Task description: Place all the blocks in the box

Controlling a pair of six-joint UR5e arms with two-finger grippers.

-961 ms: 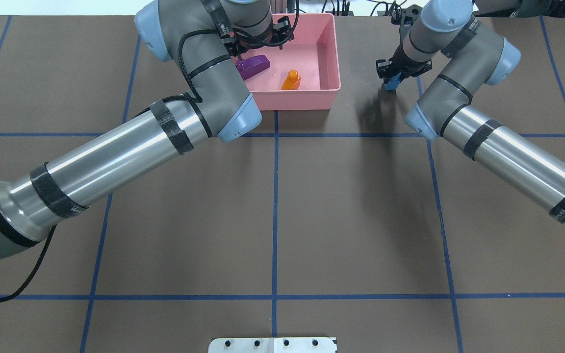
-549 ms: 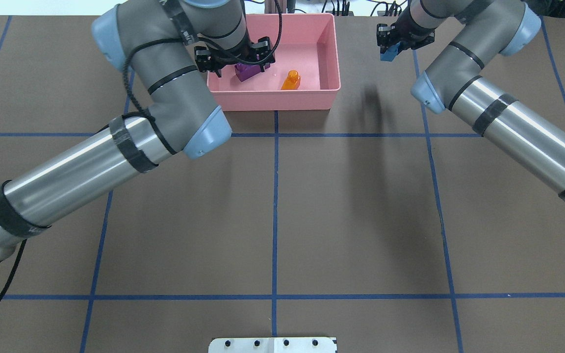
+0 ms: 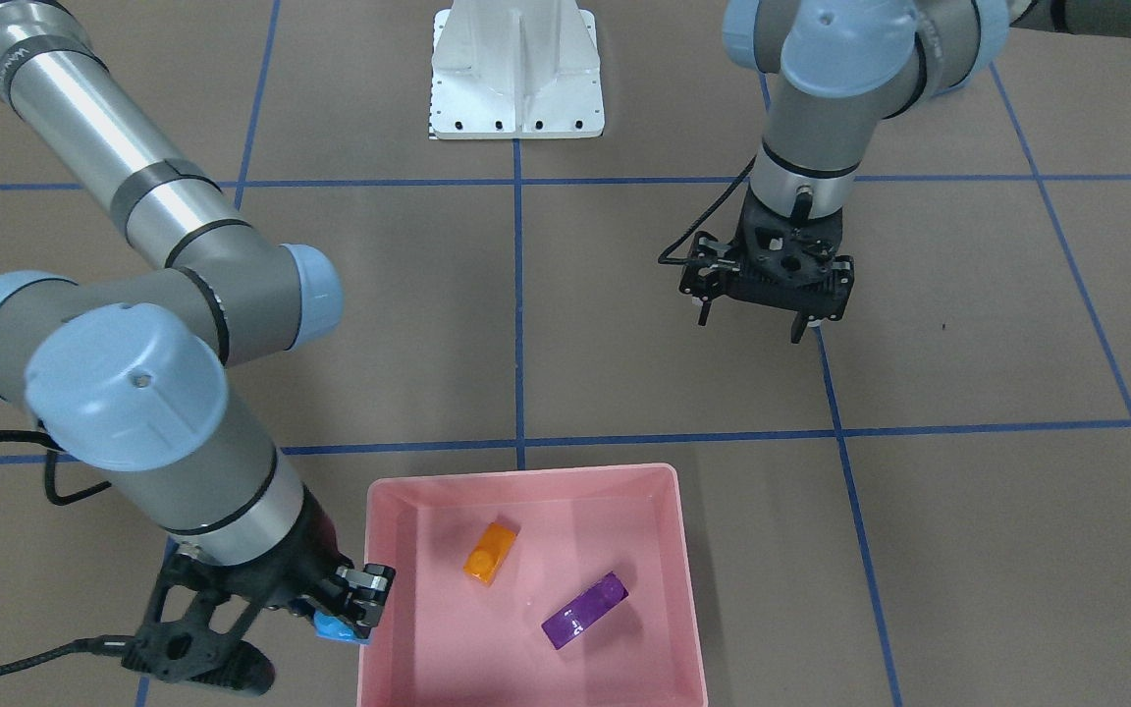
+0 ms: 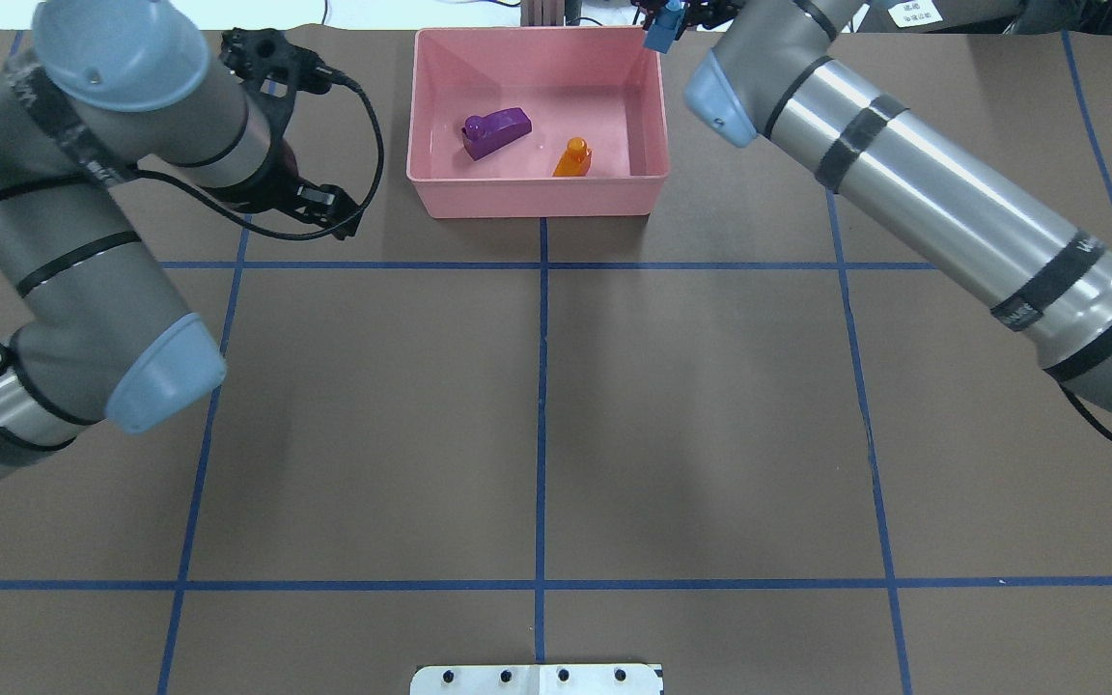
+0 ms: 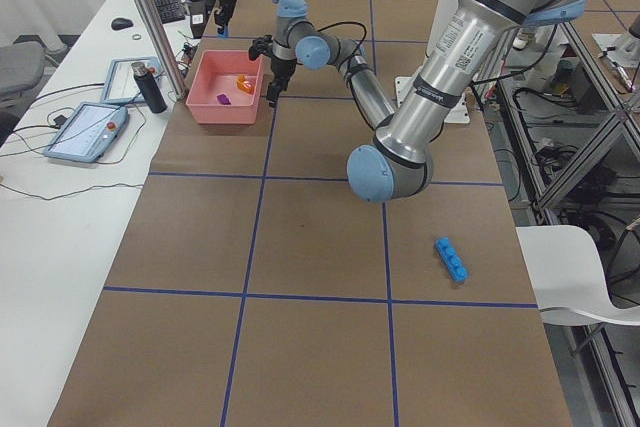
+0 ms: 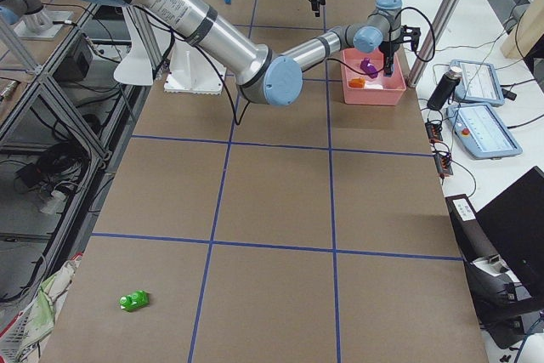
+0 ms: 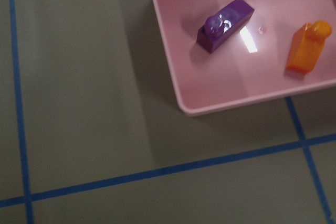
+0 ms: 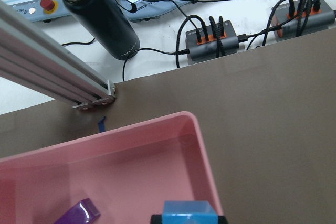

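Glossy, stiff, probably light and slippery, the light-blue block [image 3: 333, 628] is pinched by its flat sides in the right end effector [image 3: 344, 619] at the rim of the box [image 3: 526, 473]; the left end effector [image 3: 751, 324] hangs open.

The pink box [image 4: 537, 198] contains the purple block [image 4: 496, 131] and orange block [image 4: 572, 158]. The right pincer [image 4: 662, 29] grips the light-blue block [image 3: 333, 626] by its flat sides. The blue block [image 5: 451, 258] and green block [image 6: 134, 301] lie distant on the counter [image 4: 710, 434].
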